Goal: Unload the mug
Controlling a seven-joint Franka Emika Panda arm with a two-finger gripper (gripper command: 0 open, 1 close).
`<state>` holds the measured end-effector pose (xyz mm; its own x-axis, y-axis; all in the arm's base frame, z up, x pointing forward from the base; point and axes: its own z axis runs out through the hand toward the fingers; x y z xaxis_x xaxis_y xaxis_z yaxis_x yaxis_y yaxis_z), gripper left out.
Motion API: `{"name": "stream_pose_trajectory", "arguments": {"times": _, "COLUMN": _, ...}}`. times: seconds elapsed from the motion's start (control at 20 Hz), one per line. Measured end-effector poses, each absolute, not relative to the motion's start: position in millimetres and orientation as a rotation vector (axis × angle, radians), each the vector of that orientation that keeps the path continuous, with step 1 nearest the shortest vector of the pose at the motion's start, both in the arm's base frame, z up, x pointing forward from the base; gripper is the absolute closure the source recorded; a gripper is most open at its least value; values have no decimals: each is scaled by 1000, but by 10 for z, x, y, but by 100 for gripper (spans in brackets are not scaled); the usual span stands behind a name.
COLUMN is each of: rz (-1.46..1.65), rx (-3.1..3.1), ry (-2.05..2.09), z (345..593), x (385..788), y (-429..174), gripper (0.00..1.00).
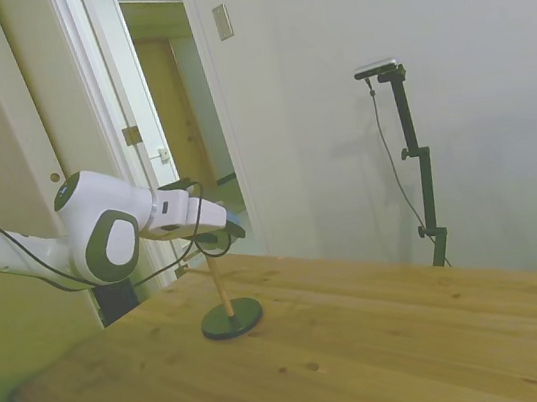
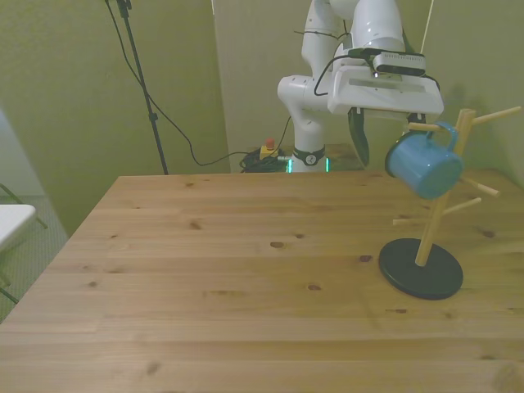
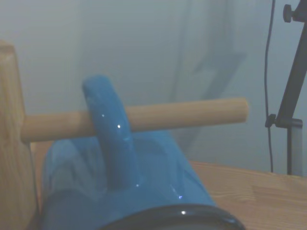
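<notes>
Front view: one mug (image 2: 419, 167) on one pegged stand (image 2: 429, 221), claw (image 2: 383, 135) spread around it.

We see a wooden desk (image 1: 371, 347) with knots in its planks, standing before a plain pale wall (image 1: 423, 16). Beside the wall a white door frame (image 1: 109, 83) opens onto a hallway with a wooden door (image 1: 171, 104), and a small plate (image 1: 223, 22) hangs on the wall near it.
</notes>
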<state>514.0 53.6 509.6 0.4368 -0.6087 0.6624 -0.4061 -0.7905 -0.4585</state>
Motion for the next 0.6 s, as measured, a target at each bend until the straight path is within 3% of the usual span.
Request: {"name": "stream_pose_trajectory", "arguments": {"times": 0.6, "rz": -1212, "rx": -2507, "ry": 869, "z": 5090, "x": 5207, "y": 619, "gripper": 100}}
